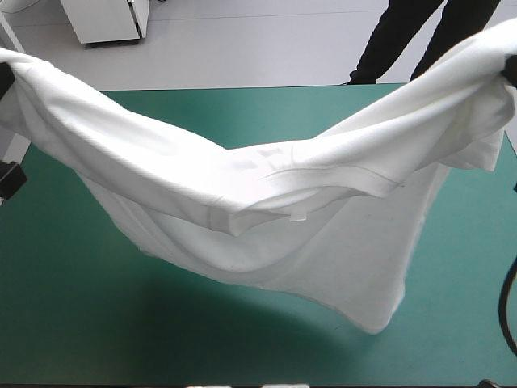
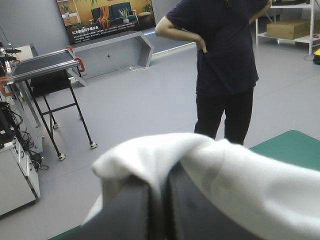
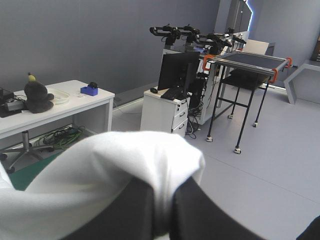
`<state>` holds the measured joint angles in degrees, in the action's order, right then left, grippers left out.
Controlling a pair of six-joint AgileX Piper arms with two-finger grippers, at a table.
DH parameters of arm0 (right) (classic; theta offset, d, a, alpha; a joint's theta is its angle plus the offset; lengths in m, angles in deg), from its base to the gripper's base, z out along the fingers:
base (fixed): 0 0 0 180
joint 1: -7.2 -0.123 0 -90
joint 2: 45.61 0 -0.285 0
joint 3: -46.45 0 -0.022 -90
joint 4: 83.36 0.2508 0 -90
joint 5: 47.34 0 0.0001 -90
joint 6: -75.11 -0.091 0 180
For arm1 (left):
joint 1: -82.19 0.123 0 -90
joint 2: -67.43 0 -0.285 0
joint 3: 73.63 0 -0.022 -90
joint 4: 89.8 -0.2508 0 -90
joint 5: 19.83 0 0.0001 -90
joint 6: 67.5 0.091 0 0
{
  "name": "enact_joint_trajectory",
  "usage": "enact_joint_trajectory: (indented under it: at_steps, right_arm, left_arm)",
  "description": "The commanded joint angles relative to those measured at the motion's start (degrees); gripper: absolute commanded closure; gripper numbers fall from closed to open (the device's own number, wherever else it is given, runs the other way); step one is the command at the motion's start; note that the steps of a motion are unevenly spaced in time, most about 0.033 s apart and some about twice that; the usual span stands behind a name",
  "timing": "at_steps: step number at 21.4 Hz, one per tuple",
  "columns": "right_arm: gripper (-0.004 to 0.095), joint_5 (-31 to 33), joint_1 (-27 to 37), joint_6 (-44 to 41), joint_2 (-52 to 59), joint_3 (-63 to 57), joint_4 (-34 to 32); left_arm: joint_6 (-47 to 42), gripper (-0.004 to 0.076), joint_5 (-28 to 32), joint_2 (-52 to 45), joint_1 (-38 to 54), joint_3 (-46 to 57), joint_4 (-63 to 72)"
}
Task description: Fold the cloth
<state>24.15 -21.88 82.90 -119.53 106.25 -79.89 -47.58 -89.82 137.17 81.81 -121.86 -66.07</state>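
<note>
The white T-shirt (image 1: 258,202) hangs stretched between both raised arms, sagging in the middle above the teal-green table (image 1: 81,307). Its lower hem droops toward the table's right front part. My left gripper (image 2: 159,200) is shut on the T-shirt (image 2: 225,180) at the high view's upper left corner; white cloth drapes over its black fingers (image 2: 135,210). My right gripper (image 3: 162,210) is shut on the T-shirt (image 3: 100,170) at the upper right corner, cloth bunched over its fingers (image 3: 200,215). In the high view both grippers are hidden behind cloth or out of frame.
The table's far edge (image 1: 242,87) runs behind the hanging shirt. Bare teal-green cover (image 1: 73,267) lies under and in front of the cloth.
</note>
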Motion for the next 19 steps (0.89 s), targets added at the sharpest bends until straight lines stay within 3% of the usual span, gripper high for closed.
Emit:
enact_joint_trajectory:
  at_steps: [1,7,10,13,19]
  right_arm:
    - [0.0918,-3.76,-0.03,-0.66,-2.5,0.21,-4.1]
    - [0.0921,-0.39,-0.03,-3.05,-13.35,-0.44,-17.41]
    - [0.0921,-1.54,0.08,-3.42,-19.84,-7.69,-24.67]
    - [0.0921,-5.9,2.55,-4.34,-24.85,-14.34,-25.46]
    - [0.0921,-13.1,10.92,-4.96,-33.86,-14.52,-21.17]
  left_arm:
    - [-1.1,0.0746,3.96,2.26,-0.13,-0.7,0.42]
    - [-1.61,0.0746,2.04,11.48,-0.13,2.48,-0.06]
    - [-0.23,0.0746,2.81,19.21,-0.13,5.98,-0.06]
    - [1.57,0.0746,7.09,28.06,-0.13,6.29,0.99]
    - [6.8,0.0746,14.16,40.32,-0.13,6.29,10.74]
